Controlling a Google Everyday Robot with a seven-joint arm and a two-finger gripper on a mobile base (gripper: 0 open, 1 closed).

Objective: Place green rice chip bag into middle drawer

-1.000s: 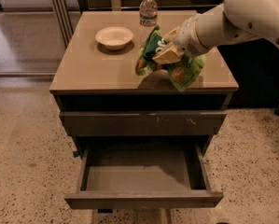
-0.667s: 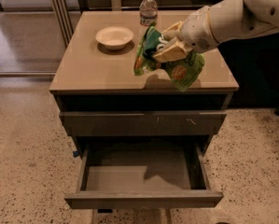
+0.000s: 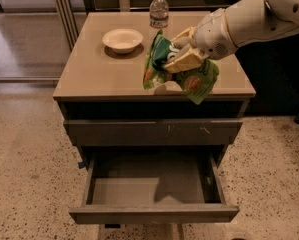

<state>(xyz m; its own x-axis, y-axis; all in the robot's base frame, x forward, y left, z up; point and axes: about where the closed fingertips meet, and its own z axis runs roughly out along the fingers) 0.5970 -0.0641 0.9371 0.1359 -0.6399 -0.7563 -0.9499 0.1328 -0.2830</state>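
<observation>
Bag gripped in my tool, right of centre, over the front edge of the desk.
My tool is clamped tight on the one green rice chip bag, which hangs crumpled over the desk; I can't read its white lettering. One pale bowl and one water bottle, label unreadable, stand at upper middle. Below sit one closed drawer with pale scratches and the middle drawer, pulled open at the bottom of the frame.

Speckled terrazzo floor around brown cabinet
</observation>
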